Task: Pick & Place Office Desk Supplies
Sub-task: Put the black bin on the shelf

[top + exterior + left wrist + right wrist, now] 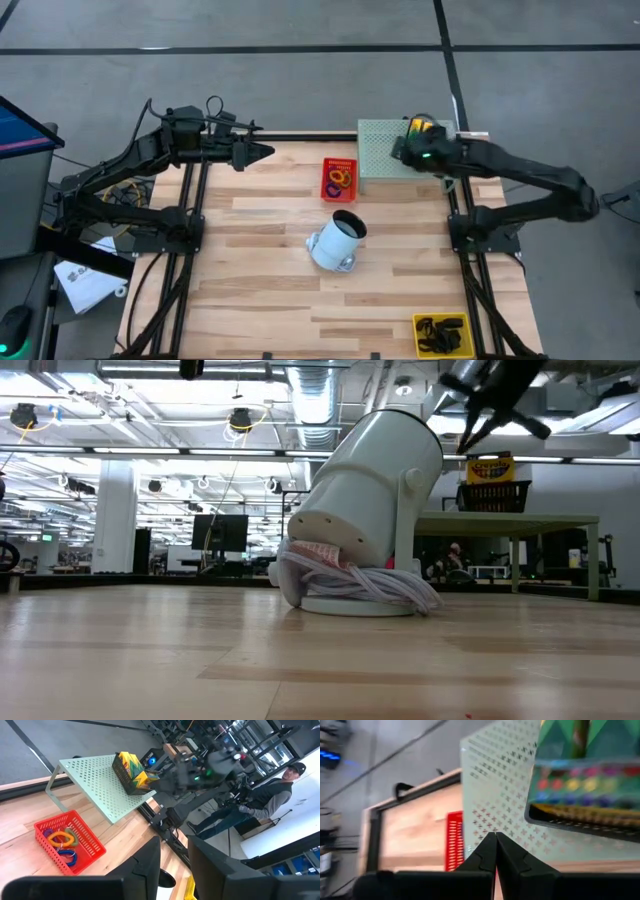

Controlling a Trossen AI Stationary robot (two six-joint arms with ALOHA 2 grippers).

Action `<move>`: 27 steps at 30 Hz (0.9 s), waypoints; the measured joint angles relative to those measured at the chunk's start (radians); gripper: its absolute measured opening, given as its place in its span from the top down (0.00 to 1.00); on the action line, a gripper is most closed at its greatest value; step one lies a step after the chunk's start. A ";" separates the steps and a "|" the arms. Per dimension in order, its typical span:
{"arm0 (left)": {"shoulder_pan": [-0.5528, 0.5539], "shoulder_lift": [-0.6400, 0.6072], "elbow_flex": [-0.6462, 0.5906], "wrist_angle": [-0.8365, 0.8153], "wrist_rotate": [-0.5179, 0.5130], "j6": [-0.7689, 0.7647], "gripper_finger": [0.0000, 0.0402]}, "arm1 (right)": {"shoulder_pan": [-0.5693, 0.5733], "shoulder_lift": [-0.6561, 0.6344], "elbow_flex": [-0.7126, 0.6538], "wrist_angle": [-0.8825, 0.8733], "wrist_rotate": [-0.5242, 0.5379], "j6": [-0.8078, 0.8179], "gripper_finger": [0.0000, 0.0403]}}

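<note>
1. The right gripper (400,150) hangs over the pale green perforated shelf (378,160) at the far edge of the table (260,290); its wrist view shows the two fingers pressed together, holding nothing
2. Just beside it, on the shelf, sits a dark mesh basket (131,776) with yellow-green crayon boxes (131,761) inside, so that part of the supplies looks already placed
3. Below and just off the shelf from this gripper, a red tray (339,180) holds coloured rubber-band rings (340,179)
4. Well away from it, at the near right corner, a yellow tray (441,334) carries black binder clips (440,330)
5. A white cup-like holder (337,243) stands tilted on its base mid-table, between the two trays
6. The left gripper (262,152) waits at the far left edge, fingers close together and empty
7. Judged from this, the right arm is between picks: a drop at the shelf seems finished
8. The next move calls for parting the fingers, swinging off the shelf and lining up over one tray's small items
</note>
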State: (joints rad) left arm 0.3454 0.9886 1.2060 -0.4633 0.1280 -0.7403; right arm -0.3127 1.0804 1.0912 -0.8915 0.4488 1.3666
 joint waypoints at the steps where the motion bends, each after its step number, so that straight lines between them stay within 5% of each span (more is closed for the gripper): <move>1: 0.000 0.000 0.000 0.000 0.000 -0.001 0.77 | 0.012 0.032 0.000 0.011 0.011 0.014 1.00; 16: 0.000 0.000 0.000 0.000 0.060 -0.002 0.77 | 0.012 0.402 0.248 -0.148 0.154 0.038 1.00; 27: 0.000 0.000 0.000 0.000 0.090 -0.004 0.77 | 0.041 0.512 0.292 -0.255 0.195 0.082 1.00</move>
State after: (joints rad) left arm 0.3452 0.9886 1.2060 -0.4629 0.2179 -0.7444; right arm -0.2722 1.5922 1.3830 -1.1464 0.6440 1.4490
